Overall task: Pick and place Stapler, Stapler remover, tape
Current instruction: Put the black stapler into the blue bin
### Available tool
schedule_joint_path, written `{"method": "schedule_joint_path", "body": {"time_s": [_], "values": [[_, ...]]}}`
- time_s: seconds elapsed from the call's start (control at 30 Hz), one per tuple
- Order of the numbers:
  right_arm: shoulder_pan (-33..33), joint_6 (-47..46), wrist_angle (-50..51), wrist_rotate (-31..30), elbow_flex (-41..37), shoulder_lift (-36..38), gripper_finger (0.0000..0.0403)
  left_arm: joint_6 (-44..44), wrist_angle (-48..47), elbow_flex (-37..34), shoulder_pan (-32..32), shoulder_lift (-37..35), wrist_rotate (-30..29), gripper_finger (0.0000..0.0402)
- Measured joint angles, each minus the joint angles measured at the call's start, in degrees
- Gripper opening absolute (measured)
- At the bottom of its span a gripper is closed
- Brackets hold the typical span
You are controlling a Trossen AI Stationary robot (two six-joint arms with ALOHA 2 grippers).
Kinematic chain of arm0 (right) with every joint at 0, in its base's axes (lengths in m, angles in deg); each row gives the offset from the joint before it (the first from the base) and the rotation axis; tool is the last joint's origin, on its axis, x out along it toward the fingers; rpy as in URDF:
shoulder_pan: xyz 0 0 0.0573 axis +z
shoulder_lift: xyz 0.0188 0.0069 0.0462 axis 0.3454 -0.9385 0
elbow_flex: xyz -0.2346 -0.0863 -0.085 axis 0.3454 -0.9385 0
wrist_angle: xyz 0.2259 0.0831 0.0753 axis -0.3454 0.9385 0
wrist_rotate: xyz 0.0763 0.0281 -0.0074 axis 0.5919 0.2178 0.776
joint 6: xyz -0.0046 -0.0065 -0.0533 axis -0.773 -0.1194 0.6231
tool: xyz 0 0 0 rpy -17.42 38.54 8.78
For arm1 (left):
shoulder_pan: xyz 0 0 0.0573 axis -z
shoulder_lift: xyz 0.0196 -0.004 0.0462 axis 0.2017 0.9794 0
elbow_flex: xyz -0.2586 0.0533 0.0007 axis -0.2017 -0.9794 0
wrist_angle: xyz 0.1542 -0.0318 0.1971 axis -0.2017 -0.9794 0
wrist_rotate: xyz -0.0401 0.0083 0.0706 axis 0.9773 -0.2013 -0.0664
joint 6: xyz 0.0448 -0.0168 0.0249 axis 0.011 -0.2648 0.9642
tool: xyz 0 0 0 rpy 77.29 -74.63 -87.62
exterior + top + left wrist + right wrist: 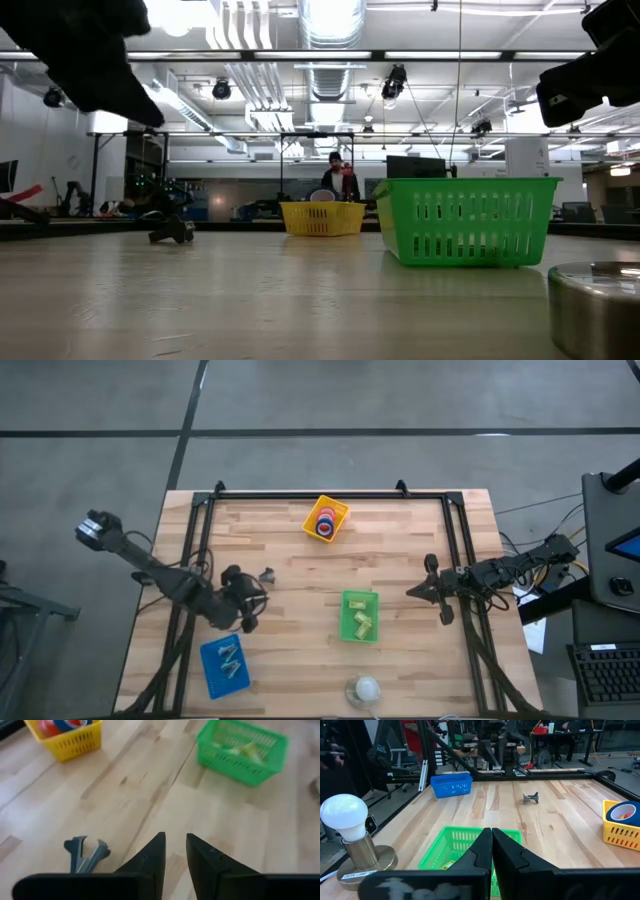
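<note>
A: Lamp (364,689) at near edge, w/ the bins sorted by kind: tape (326,522) in far yellow bin (338,509).
B: Left pincer (247,622) slightly spread, empty, over bare tabletop; staple remover (267,575) loose on tabletop (300,600) nearby, prob. next. Right pincer (413,591) pressed together, waiting.

Lamp base (364,861) label — "DESK LAMP".
</note>
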Motion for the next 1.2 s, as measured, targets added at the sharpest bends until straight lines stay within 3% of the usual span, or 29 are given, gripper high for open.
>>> {"method": "schedule_joint_path", "body": {"time_s": [0.4, 0.73, 1.2], "values": [[-0.01, 0.00, 0.00, 0.01, 0.00, 0.00, 0.0008, 11.98, -0.40, -0.09, -11.83, 7.47, 6.96, 0.0145], [-0.02, 0.00, 0.00, 0.00, 0.00, 0.00, 0.0008, 22.03, -0.85, -0.10, -22.27, 13.61, 15.67, 0.0147], [0.00, 0.01, 0.00, 0.01, 0.00, -0.01, 0.0008, 28.12, -0.31, -0.03, -26.63, 21.88, 17.05, 0.0131]]}}
